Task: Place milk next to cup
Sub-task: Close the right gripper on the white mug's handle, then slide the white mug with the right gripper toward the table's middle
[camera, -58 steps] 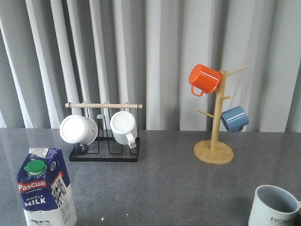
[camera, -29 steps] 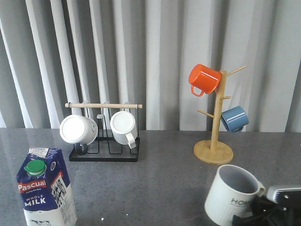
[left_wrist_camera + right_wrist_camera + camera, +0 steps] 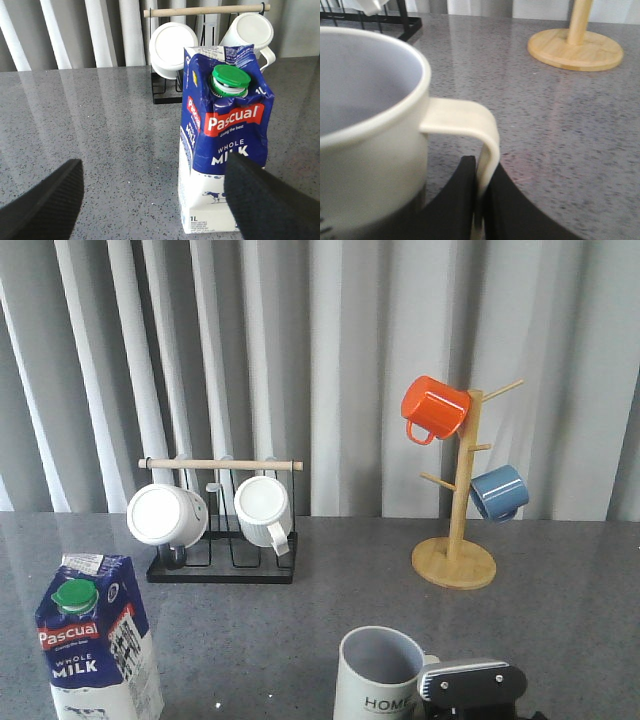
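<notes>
The milk (image 3: 95,645) is a blue and white carton with a green cap, upright at the near left of the table. It also shows in the left wrist view (image 3: 222,135). My left gripper (image 3: 155,200) is open and empty; the carton stands just beyond its one finger. The cup (image 3: 378,675) is a cream-white mug with "HOME" lettering, at the near centre. My right gripper (image 3: 479,200) is shut on the cup's handle (image 3: 480,130); the cup's body (image 3: 365,125) fills one side of that view. The right arm (image 3: 470,685) shows beside the cup.
A black wire rack (image 3: 225,565) with two white mugs (image 3: 167,515) stands at the back left. A wooden mug tree (image 3: 455,560) with an orange mug (image 3: 433,408) and a blue mug (image 3: 498,492) stands at the back right. Grey curtains hang behind the table.
My right gripper has carried the cup from the near right corner leftward to the near centre, tilting it on the way. The milk and left gripper have not moved.
</notes>
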Robot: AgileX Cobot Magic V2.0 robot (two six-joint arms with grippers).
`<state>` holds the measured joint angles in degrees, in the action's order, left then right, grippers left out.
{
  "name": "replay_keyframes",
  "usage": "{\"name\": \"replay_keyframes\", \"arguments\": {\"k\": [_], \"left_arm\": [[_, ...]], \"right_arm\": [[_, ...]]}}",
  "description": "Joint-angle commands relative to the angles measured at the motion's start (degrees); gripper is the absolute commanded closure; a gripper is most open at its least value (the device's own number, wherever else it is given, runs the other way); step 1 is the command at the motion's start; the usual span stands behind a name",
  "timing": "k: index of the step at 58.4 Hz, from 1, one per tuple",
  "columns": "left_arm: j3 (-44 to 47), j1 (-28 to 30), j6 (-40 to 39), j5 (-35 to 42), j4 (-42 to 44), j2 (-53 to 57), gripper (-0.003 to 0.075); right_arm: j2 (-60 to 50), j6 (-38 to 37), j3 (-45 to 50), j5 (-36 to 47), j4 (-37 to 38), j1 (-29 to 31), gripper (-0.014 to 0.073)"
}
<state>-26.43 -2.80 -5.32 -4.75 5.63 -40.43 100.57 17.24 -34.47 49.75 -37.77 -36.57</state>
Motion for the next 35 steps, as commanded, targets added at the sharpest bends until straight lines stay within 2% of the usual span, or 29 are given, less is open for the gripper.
{"name": "replay_keyframes", "arguments": {"k": [1, 7, 17, 29, 35], "left_arm": [[-2.05, -0.49, -0.50, 3.69, -0.41, -0.33, 0.0164], [-2.05, -0.49, -0.50, 3.69, -0.41, -0.33, 0.0164], [-2.05, -0.49, -0.50, 3.69, -0.41, -0.33, 0.0164], [-2.05, -0.49, -0.50, 3.69, -0.41, -0.33, 0.0164], [-2.05, -0.49, -0.50, 3.69, -0.41, -0.33, 0.0164]], "right_arm": [[-0.73, 0.72, -2.51, 7.74, -2.21, -1.43, 0.0597], [0.11, 0.59, -3.64, 7.67, -5.75, -2.21, 0.0597], [0.45, 1.35, -3.73, 6.89, -5.97, -2.64, 0.0596], [0.45, 8.16, -3.61, 4.53, -5.82, -2.64, 0.0596], [0.45, 9.26, -3.61, 4.53, -5.82, -2.64, 0.0593]]}}
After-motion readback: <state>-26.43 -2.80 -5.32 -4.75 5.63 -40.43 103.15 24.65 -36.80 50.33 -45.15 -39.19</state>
